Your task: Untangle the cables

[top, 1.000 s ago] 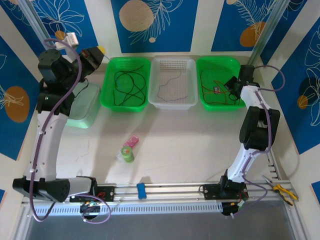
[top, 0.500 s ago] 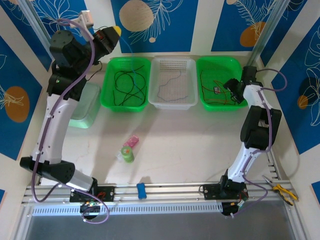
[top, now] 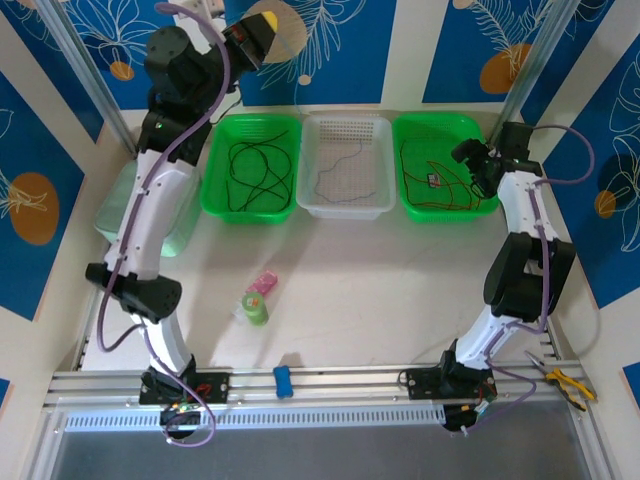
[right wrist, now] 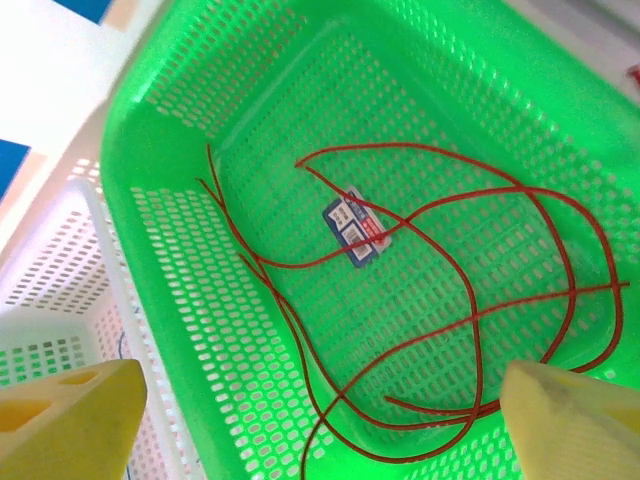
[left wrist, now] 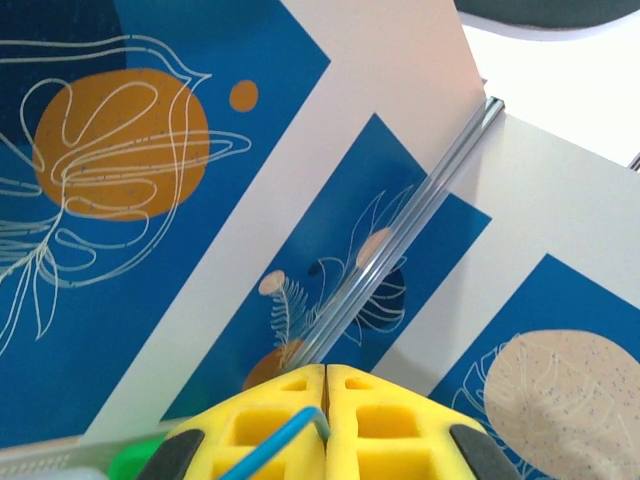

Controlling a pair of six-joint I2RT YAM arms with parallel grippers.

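My left gripper [top: 255, 35] is raised high against the back wall. Its yellow fingers [left wrist: 400, 420] are shut on a blue cable [left wrist: 265, 448], and the left gripper [left wrist: 326, 372] points at the wall. A black cable [top: 255, 165] lies looped in the left green basket [top: 215, 195]. A thin blue-grey cable [top: 340, 165] lies in the white basket [top: 385, 205]. A red cable [right wrist: 440, 215] with a small label [right wrist: 357, 228] lies loose in the right green basket [right wrist: 180, 260]. My right gripper [right wrist: 320, 400] hangs open above it, holding nothing, and the right gripper [top: 470, 160] is over that basket's right side.
A pale green tray [top: 115, 205] sits at the left behind my left arm. A pink object [top: 262, 283] and a green roll [top: 255, 308] lie mid-table. A blue clip [top: 283, 381] sits on the front rail, and pliers [top: 565, 380] lie at the front right.
My left arm has swung up and to the right toward the back wall, still shut. My right gripper has opened over the right green basket and drawn back slightly.
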